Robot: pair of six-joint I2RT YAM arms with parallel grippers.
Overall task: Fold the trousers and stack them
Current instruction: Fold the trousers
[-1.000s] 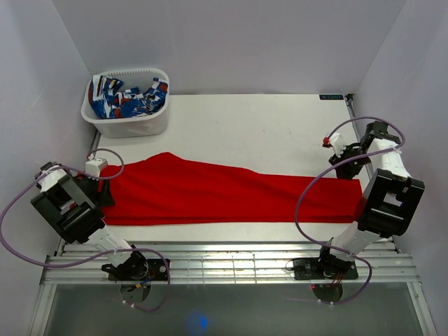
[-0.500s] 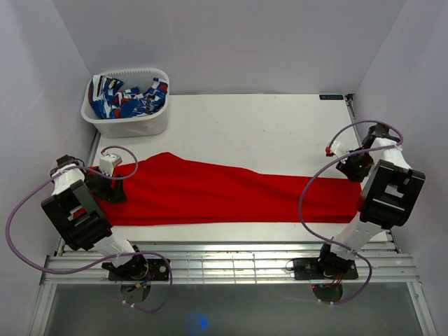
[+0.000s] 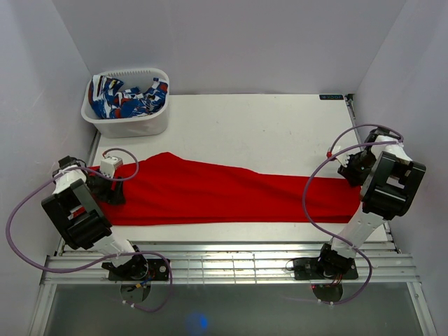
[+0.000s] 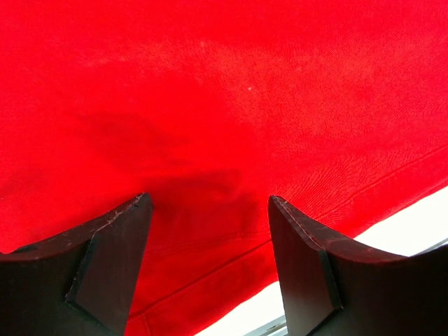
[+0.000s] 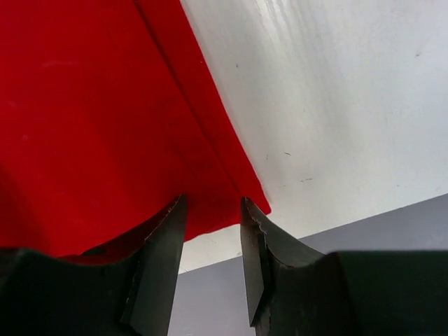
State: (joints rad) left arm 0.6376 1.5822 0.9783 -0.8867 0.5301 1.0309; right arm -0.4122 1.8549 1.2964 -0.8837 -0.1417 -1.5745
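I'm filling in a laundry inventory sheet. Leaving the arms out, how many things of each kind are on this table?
Red trousers: 1
White basket: 1
Heap of patterned cloth in the basket, blue, white and red: 1 (its separate pieces cannot be counted)
Total: 3

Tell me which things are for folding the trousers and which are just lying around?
For the job: the red trousers spread across the table; the left gripper and the right gripper at their two ends.
Just lying about: the white basket at the far left corner; the patterned cloth inside it.
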